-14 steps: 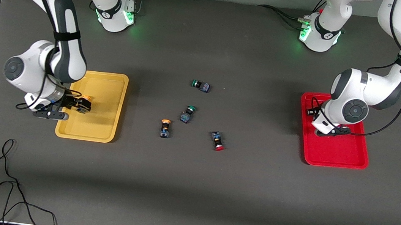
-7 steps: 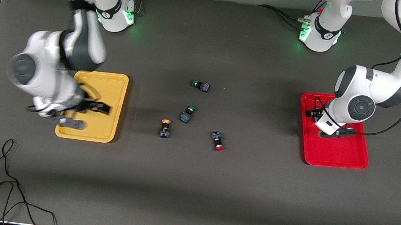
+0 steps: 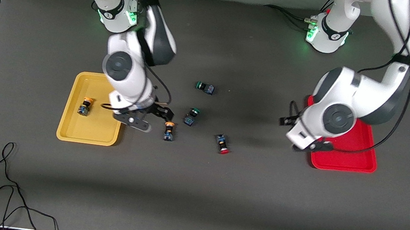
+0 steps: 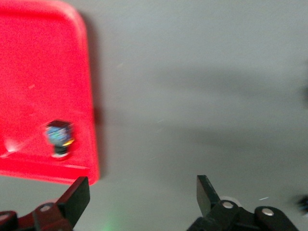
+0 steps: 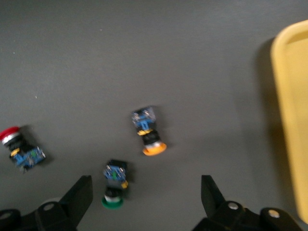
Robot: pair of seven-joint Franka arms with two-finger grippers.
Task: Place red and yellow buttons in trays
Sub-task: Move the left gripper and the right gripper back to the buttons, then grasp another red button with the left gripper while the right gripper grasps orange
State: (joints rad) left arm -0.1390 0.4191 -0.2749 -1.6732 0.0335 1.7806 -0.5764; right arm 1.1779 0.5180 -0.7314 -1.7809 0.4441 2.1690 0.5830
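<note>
Resting in the yellow tray [image 3: 71, 122] now is one yellow button [image 3: 85, 105], just let go. The right claw [image 3: 158, 116], fingers apart and empty, has swung over to the second yellow button [image 3: 168, 130] beside that tray. The left claw [image 3: 305, 143], also spread wide, has left a button [image 4: 58, 137] in the red tray [image 3: 344, 160].

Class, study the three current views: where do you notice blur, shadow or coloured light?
Front view: moving arms slightly blurred; green light glows at both arm bases; soft shadows lie under the arms. Left wrist view: smeared, the button in the red tray fuzzy, broad shadow bands on the table. Right wrist view: mildly blurred, the yellow-capped button readable.
</note>
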